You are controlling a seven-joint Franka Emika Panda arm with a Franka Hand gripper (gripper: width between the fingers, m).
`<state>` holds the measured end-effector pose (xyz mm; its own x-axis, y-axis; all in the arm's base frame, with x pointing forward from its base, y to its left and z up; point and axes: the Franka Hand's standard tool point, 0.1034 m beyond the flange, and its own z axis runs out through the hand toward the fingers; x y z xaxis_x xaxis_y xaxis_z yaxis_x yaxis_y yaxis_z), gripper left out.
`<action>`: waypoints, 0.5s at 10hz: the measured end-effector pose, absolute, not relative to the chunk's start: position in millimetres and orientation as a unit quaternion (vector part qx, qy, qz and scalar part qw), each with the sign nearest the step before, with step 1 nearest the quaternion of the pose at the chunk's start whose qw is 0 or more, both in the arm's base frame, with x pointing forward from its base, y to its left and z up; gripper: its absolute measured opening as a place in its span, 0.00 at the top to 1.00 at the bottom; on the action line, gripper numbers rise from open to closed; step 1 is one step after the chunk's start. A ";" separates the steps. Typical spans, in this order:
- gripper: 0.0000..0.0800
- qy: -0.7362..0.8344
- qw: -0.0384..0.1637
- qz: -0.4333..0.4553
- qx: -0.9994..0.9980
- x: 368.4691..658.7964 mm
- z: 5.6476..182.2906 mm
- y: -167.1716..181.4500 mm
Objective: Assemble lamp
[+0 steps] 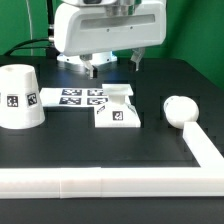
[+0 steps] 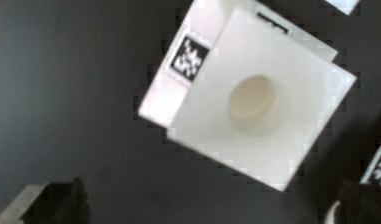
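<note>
Exterior view: pincer hangs spread and empty, twelve o'clock of the base. Shade at nine, bulb at three. Base lies skewed; a misaligned pinch could spin it across the table.

This is looking like a robotics laboratory test cell. A white robot arm is hanging over a matte black table, and a green backdrop is screening the rear. The marker board is lying flat on the table, showing black-and-white square tags. Tags of the same kind are showing on the shade and the base. A white border rail is fencing the near edge and the exterior view's right side of the work area.
</note>
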<state>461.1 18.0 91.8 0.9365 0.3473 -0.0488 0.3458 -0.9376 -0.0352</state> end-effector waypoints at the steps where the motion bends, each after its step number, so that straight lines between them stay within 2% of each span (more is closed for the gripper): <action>1: 0.13 -0.140 0.018 0.028 -0.990 460.6 90.7 18.5; 5: 0.13 -0.034 0.020 0.030 -0.999 460.5 90.8 22.0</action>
<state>460.5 22.0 90.8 0.9959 0.0698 -0.0579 0.0674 -0.9968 -0.0419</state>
